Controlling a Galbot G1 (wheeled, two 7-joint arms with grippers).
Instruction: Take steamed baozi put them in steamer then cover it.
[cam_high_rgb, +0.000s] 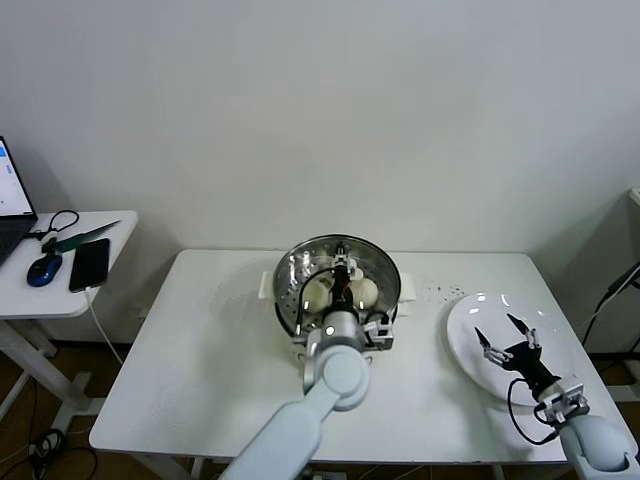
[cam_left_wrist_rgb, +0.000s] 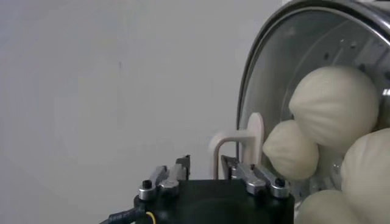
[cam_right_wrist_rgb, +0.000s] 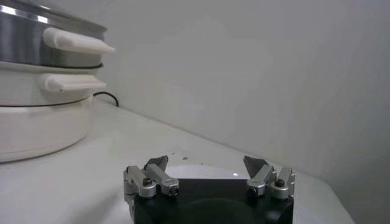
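We are holding our left gripper (cam_high_rgb: 342, 277) parted and empty over the steamer (cam_high_rgb: 290, 275), four buns (cam_left_wrist_rgb: 334, 103) lying inside just beneath it, our right gripper (cam_high_rgb: 505, 336) spread wide above the plate (cam_high_rgb: 462, 340).

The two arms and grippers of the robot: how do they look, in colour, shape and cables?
The left arm is a pale grey, rounded tube with a ball-like joint. The left gripper has a black body, silver metal links and a thin black cable. The right gripper has slim black fingers on a black wrist block; a black cable loops beside it, with silver brackets at the finger bases.
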